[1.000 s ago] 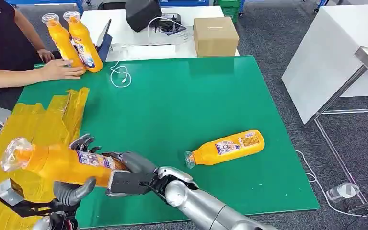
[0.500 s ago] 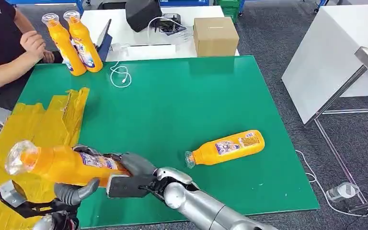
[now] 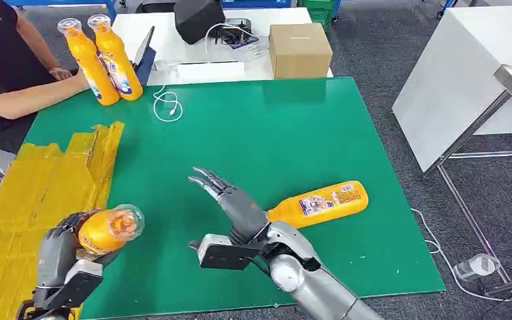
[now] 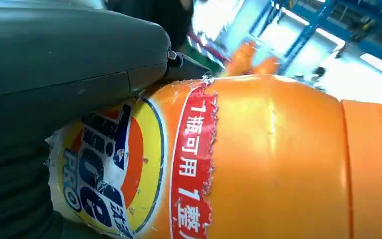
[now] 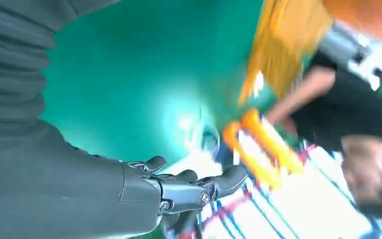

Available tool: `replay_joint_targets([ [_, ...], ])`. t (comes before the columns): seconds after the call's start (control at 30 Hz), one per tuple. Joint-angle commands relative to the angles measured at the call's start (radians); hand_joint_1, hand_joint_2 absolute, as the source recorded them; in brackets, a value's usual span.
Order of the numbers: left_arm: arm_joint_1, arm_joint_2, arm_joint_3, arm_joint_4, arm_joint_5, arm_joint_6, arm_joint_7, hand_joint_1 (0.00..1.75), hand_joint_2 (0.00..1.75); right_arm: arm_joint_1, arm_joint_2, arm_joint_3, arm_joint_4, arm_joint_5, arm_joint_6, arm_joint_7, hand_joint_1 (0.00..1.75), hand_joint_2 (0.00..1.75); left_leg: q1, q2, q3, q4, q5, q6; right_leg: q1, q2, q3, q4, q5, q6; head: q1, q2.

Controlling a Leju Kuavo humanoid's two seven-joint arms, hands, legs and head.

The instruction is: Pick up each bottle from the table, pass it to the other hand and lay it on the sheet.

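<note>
My left hand [image 3: 59, 261] grips an orange bottle [image 3: 105, 231] with a clear cap, held above the near edge of the crumpled yellow sheet [image 3: 37, 193]. The left wrist view shows that bottle's label [image 4: 129, 169] close up under my thumb [image 4: 74, 59]. My right hand [image 3: 230, 200] is open with fingers spread, raised over the green table [image 3: 253, 140], holding nothing. A second orange bottle [image 3: 320, 203] lies on its side just right of that hand. Two more orange bottles [image 3: 103, 60] stand upright at the far left corner.
A person in black sits at the far left, an arm [image 3: 33, 97] resting by the standing bottles. A white cable [image 3: 167, 103] lies on the mat. Behind the table are a cardboard box [image 3: 299, 49] and a dark bag [image 3: 199, 19]. A white bench [image 3: 467, 73] stands to the right.
My right hand let go of the bottle and swung right, opening. My left hand now holds it alone and has turned it cap toward the camera. The person's hand drew back.
</note>
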Motion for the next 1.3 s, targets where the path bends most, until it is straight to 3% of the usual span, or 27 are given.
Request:
replay_joint_targets([
  [0.03,-0.008,0.097,0.013,0.23,-0.266,0.117,0.097,1.75,1.75,0.013,-0.121,-0.085,-0.125,-0.043,0.073,-0.009,0.0,1.75,-0.001,-0.001,0.003,-0.002,0.0,0.0,0.0,-0.001,0.003,-0.002,0.0,-0.001,0.0,0.0],
  [0.37,-0.029,0.154,0.003,0.359,-0.352,0.077,0.159,1.75,1.75,-0.029,-0.175,-0.034,-0.101,-0.058,0.122,0.001,0.0,1.75,0.0,0.001,0.004,-0.002,-0.001,0.0,0.001,0.001,0.005,-0.002,-0.001,-0.002,0.0,0.0],
  [0.4,-0.026,0.159,0.002,0.362,-0.362,0.066,0.172,0.0,1.75,-0.034,-0.182,-0.03,-0.101,-0.058,0.124,0.003,0.0,1.75,0.001,0.001,0.005,-0.001,-0.002,-0.001,0.001,0.001,0.006,-0.002,-0.001,-0.002,0.0,0.0],
  [0.47,-0.028,0.169,0.017,0.393,-0.374,0.071,0.188,0.0,1.75,-0.052,-0.234,-0.019,-0.11,-0.052,0.143,0.025,0.0,1.75,0.001,0.002,0.004,-0.001,-0.001,0.0,0.001,0.002,0.005,-0.002,-0.001,-0.002,0.0,0.0],
  [0.5,-0.032,0.173,0.023,0.407,-0.382,0.073,0.197,0.0,0.0,-0.064,-0.266,-0.013,-0.112,-0.055,0.162,0.038,0.0,1.75,0.0,0.001,0.003,-0.001,0.0,0.0,0.0,0.001,0.004,-0.001,-0.001,-0.001,0.0,0.0],
  [0.63,-0.033,0.17,0.067,0.41,-0.356,0.081,0.177,0.0,0.0,-0.081,-0.413,-0.031,-0.108,-0.07,0.229,0.068,0.0,1.75,-0.001,-0.002,0.003,-0.001,0.0,0.0,-0.001,-0.001,0.005,-0.001,0.0,0.0,0.0,0.0],
  [0.73,-0.028,0.159,0.083,0.38,-0.354,0.105,0.165,0.0,0.0,-0.056,-0.469,-0.061,-0.105,-0.072,0.239,0.068,0.0,1.75,-0.001,-0.001,0.004,-0.001,0.0,0.0,0.0,-0.001,0.006,-0.001,0.0,0.0,0.0,0.0],
  [1.3,-0.028,0.056,0.16,0.219,-0.007,0.12,-0.061,0.0,0.0,0.042,-0.537,-0.131,-0.054,-0.01,0.242,0.104,0.0,1.75,-0.001,-0.002,0.003,0.0,-0.001,0.0,0.0,-0.002,0.005,-0.002,0.0,-0.001,0.0,0.0],
])
